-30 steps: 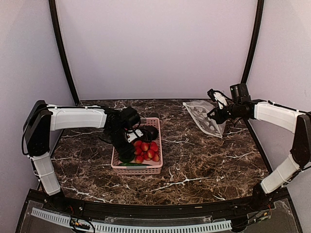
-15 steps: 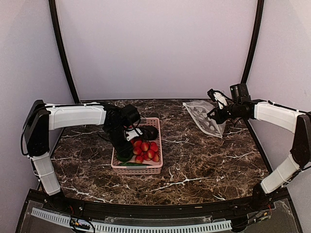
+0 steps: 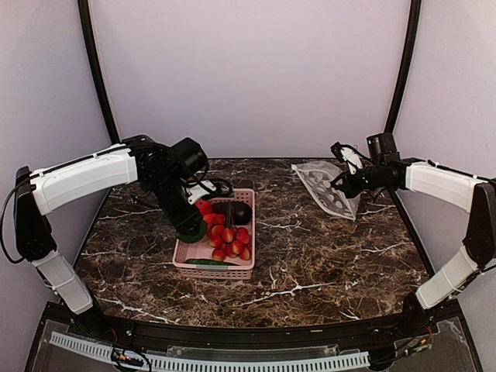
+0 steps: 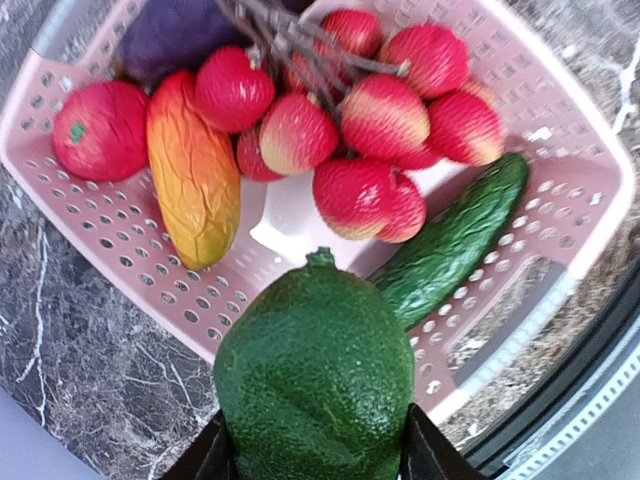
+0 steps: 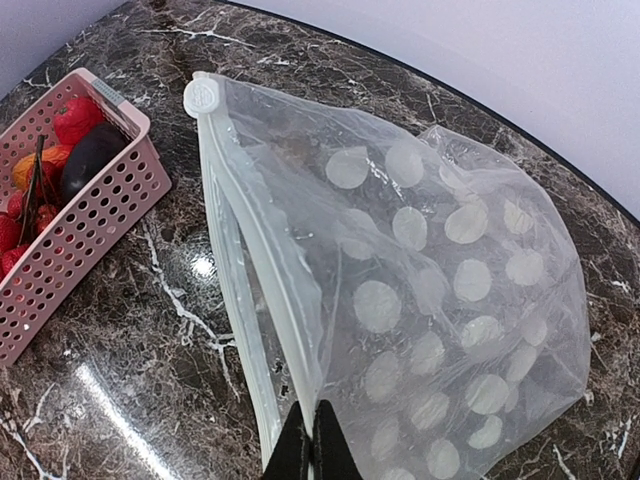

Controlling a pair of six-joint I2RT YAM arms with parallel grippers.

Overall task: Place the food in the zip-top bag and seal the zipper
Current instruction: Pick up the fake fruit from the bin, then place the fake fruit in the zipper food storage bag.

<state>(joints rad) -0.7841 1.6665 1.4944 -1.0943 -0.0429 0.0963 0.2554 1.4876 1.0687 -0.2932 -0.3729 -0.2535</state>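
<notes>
My left gripper (image 3: 191,225) is shut on the green pepper (image 4: 315,380), held above the near left corner of the pink basket (image 4: 575,160). In the basket lie many red round fruits (image 4: 380,115), the orange-red mango (image 4: 193,170), the green cucumber (image 4: 455,240) and the dark purple eggplant (image 4: 170,35). My right gripper (image 5: 312,455) is shut on the upper mouth edge of the zip-top bag (image 5: 440,290), holding it lifted at the back right (image 3: 329,186). The zipper (image 5: 235,250) strips gape apart; the mouth faces the basket.
The basket (image 3: 242,267) stands on the marble table left of centre. Dark curved frame posts (image 3: 97,85) rise at the back left and right. The table's front edge has a black rail (image 3: 232,337).
My left gripper has risen out of the basket with the green pepper and moved back and left. The basket shifted slightly. The right arm and bag have not moved.
</notes>
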